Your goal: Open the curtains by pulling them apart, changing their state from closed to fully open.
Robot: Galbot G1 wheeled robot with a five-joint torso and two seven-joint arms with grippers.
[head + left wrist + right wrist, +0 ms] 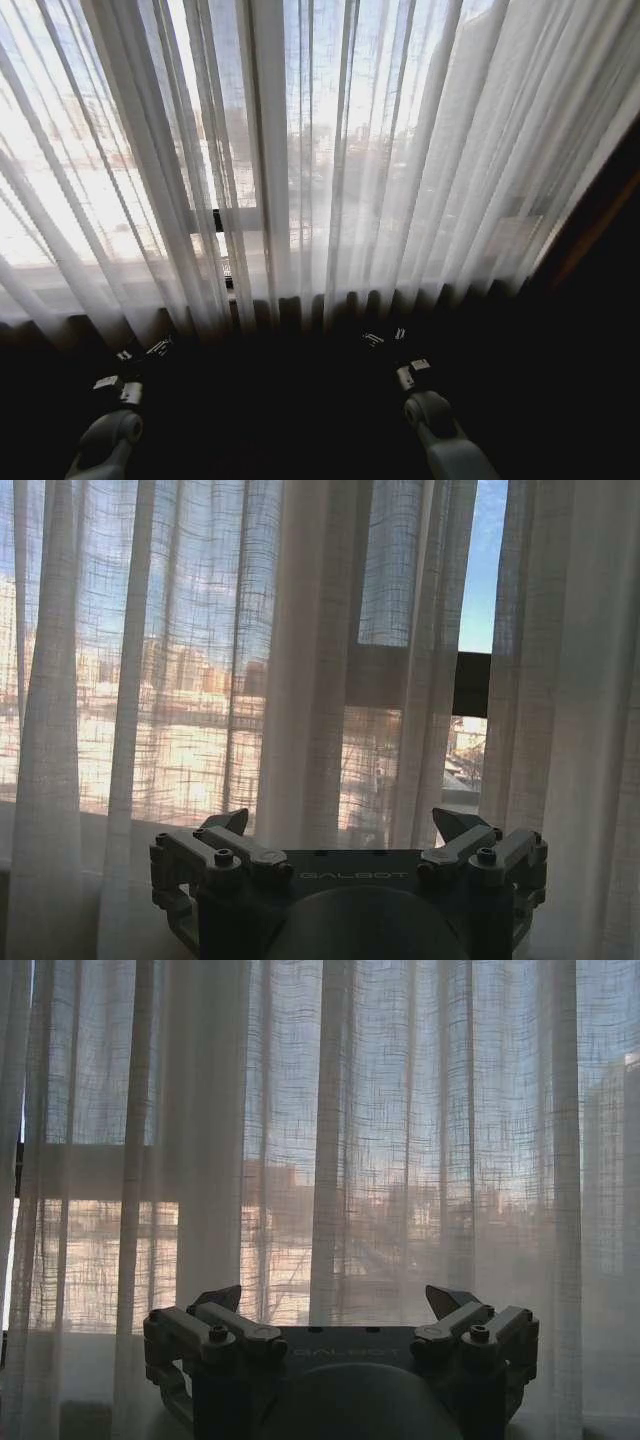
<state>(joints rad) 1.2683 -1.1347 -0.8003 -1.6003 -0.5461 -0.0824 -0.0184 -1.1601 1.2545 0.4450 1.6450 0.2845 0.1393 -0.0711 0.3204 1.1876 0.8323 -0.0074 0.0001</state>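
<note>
Two curtains (330,160) hanging closed, pleats running vertically, narrow central gap

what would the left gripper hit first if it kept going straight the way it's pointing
Probably the sheer curtains: the open left gripper points at a thick pleat hanging ahead, short of the window. How far off the fabric is cannot be told.

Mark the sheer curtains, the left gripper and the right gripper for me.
sheer curtains (330,180): head view, pleated fabric near the middle seam.
left gripper (345,825): left wrist view, midway between its open fingers.
right gripper (340,1300): right wrist view, midway between its open fingers.
</note>
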